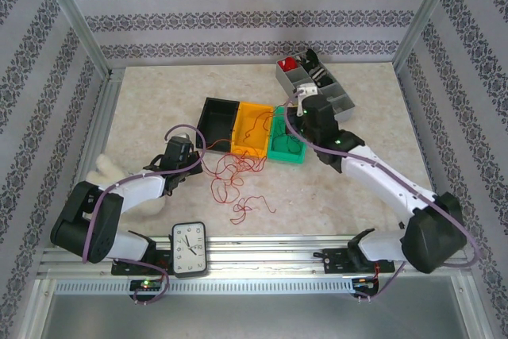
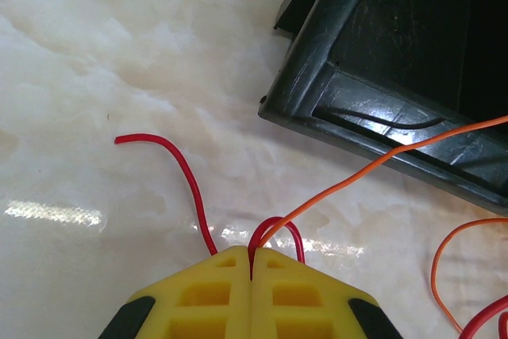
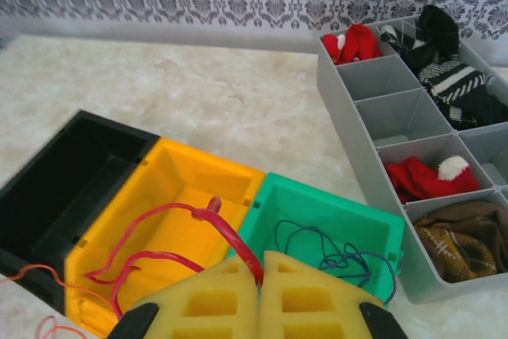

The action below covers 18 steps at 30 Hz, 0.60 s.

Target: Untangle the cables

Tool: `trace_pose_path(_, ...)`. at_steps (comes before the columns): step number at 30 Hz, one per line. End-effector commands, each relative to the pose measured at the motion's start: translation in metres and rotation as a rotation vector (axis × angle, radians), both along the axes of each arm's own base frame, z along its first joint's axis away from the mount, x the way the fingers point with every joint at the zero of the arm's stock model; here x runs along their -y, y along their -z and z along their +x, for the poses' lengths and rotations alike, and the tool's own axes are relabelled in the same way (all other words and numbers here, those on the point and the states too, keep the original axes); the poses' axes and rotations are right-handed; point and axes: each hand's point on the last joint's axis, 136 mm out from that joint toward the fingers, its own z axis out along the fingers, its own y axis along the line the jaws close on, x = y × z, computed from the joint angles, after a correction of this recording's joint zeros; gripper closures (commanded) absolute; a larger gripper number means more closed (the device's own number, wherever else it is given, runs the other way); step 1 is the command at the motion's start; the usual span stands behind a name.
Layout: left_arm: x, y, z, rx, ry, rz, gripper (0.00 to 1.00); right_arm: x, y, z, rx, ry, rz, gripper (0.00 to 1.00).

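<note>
Left gripper [image 2: 252, 263] is shut tight on red and orange cables [image 2: 196, 190], left of the yellow bin [image 1: 252, 126]. Right gripper [image 3: 259, 271] is closed too, pinching one of the red cables above the green bin; the rest lie in front of the yellow one.

top: overhead, far | wrists: low, close | shared: black bin [image 1: 218, 121]

arms [image 1: 381, 176] white, black joints | lilac cables [image 1: 185, 126] | pincer fingers [image 2: 214, 295] yellow, black corners
</note>
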Motion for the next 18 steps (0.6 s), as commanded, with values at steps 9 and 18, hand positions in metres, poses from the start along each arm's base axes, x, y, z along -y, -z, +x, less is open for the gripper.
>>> trace_pose_path(9, 0.001, 0.0, -0.004, -0.002, 0.019, 0.034, 1.0, -0.019, 0.006, 0.034, 0.021, 0.019, -0.339, 0.95)
trace_pose_path(18, 0.0, 0.0, -0.005, -0.005, 0.014, 0.034, 1.0, -0.079, 0.046, 0.051, -0.004, -0.119, -0.522, 0.96)
